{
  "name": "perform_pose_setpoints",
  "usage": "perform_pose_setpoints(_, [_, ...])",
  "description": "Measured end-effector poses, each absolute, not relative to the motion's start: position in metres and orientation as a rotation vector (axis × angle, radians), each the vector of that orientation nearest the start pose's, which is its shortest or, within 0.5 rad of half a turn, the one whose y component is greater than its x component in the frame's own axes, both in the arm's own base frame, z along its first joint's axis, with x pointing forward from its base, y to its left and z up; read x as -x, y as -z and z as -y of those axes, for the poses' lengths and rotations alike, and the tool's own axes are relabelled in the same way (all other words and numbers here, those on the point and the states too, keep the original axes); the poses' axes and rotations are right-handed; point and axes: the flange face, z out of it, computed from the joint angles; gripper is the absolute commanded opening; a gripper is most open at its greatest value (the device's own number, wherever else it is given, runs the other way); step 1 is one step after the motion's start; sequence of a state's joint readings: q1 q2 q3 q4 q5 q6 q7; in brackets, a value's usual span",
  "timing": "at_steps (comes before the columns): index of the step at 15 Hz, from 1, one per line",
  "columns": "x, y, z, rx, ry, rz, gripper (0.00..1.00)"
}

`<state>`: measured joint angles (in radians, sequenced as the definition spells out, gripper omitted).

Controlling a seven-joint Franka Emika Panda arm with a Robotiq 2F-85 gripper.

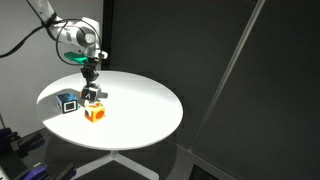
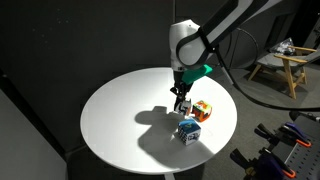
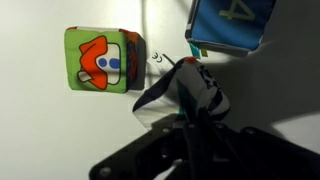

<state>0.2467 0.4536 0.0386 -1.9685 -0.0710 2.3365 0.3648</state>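
Note:
My gripper (image 1: 92, 86) hangs low over the round white table (image 1: 150, 105) and is shut on a small black-and-white object (image 3: 188, 88). In the wrist view the object sticks out from between the fingertips (image 3: 185, 118). A colourful cube (image 3: 103, 60), with a green face and an orange figure, stands just beside the object. It looks orange in both exterior views (image 1: 96, 113) (image 2: 202, 110). A blue cube (image 3: 228, 24) with a white edge stands close on the other side, also seen in both exterior views (image 1: 69, 102) (image 2: 188, 130). The gripper (image 2: 181, 97) is between the two cubes.
The table (image 2: 120, 115) stands on a white pedestal against dark curtains. A wooden chair (image 2: 282, 62) is in the background. Black equipment with red parts (image 2: 290, 150) stands next to the table's edge. Most of the tabletop away from the cubes is bare white.

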Motion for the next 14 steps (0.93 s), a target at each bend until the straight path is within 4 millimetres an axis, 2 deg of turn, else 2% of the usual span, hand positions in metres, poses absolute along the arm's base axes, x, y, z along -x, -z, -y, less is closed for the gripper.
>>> perform_pose_setpoints(7, [-0.582,-0.236,-0.172,3.196,-0.103,-0.055,0.04])
perform_pose_setpoints(14, [-0.582,-0.256,-0.170,3.167,-0.090,-0.171,0.04])
